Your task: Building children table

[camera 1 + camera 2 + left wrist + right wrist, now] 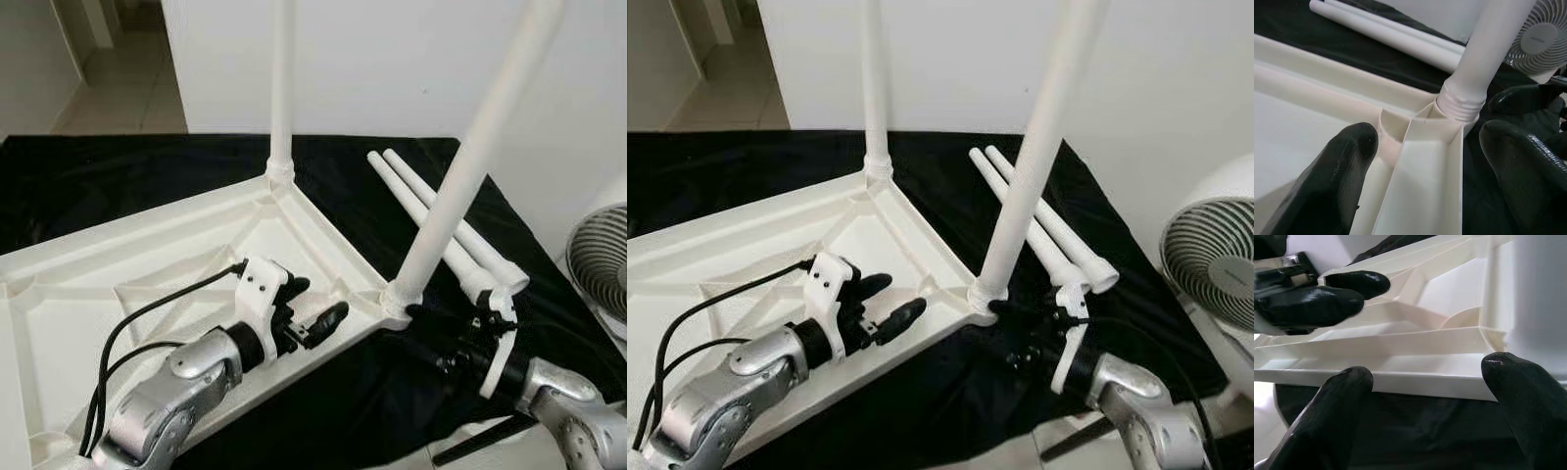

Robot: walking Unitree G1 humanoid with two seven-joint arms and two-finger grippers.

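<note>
With two legs already standing in the upturned tabletop (118, 284), both grippers, left gripper (312, 311) and right gripper (446, 338), are held open and empty near the leg (460, 186) at 3 o'clock; the right gripper likely goes to that leg next.

Four legs (280, 88), one tabletop (69, 294), one fan (600, 257)

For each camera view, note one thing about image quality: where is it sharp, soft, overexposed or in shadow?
Left eye view: evenly lit, sharp; the wall washes out near the nearer leg.
Right eye view: likewise; the fan is bright.
Left wrist view: the leg's threaded base is crisp, the left tool's fingers are blurred.
Right wrist view: the tabletop edge is fairly sharp, the right tool's fingers are soft, and the right side glares.
</note>
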